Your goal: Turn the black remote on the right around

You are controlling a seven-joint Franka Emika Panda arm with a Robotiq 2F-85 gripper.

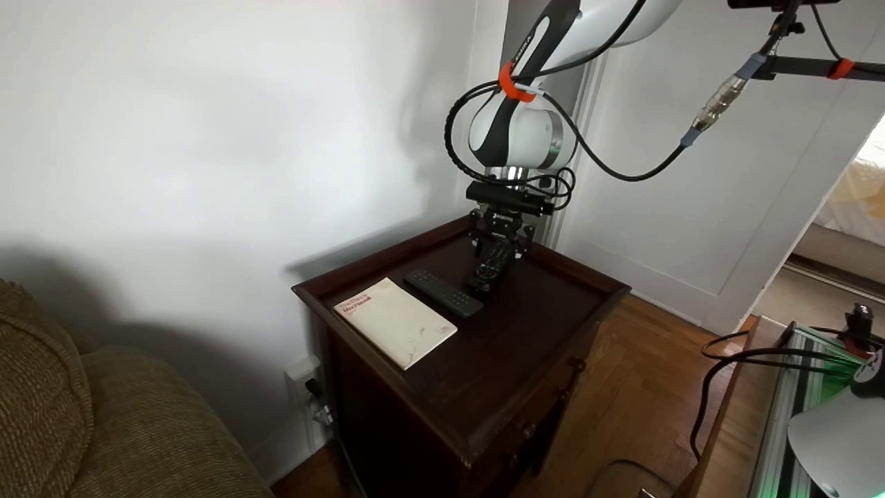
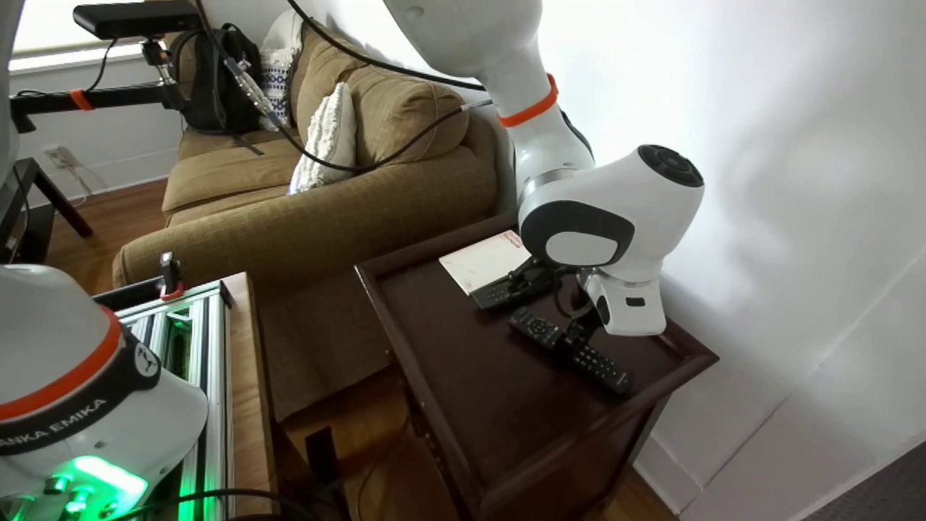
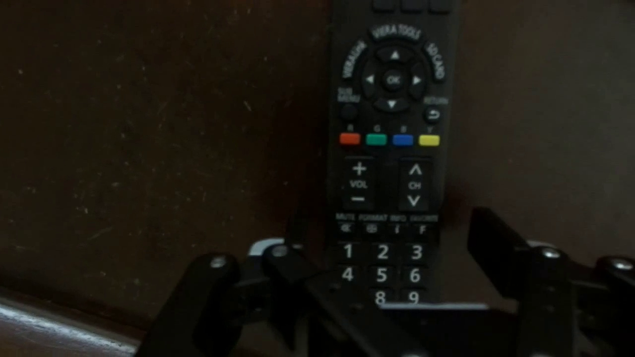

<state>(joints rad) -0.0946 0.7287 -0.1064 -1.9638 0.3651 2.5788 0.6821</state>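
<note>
In an exterior view, far L is a tan couch (image 1: 138, 422), next a wall outlet (image 1: 302, 387), then dk wood stand (image 1: 511, 346) w/ raised rim (image 1: 469, 449). White booklet (image 1: 394, 324) lies just inside the L rim, edge approx. parallel. Dull dk remote (image 1: 442, 293) is just beside booklet's R side; can't tell if touching. R of that, slightly apart: black remote (image 3: 389, 153), on stand top, under the gripper (image 3: 388, 223). Fingers (image 3: 491, 248) are spread, one per side of the black remote, slim gap each side in wrist view. One end is near the dull remote, wood btwn; opp. end is near the R-side rim (image 2: 655, 394) in an exterior view. Wide stretch of wood runs from both remotes to the front corner; wrist view shows more L of the black remote. Past stand's R corner: wood floor (image 1: 643, 373), then table (image 1: 733, 408) w/ robot base (image 1: 840, 436), well apart from stand.
</note>
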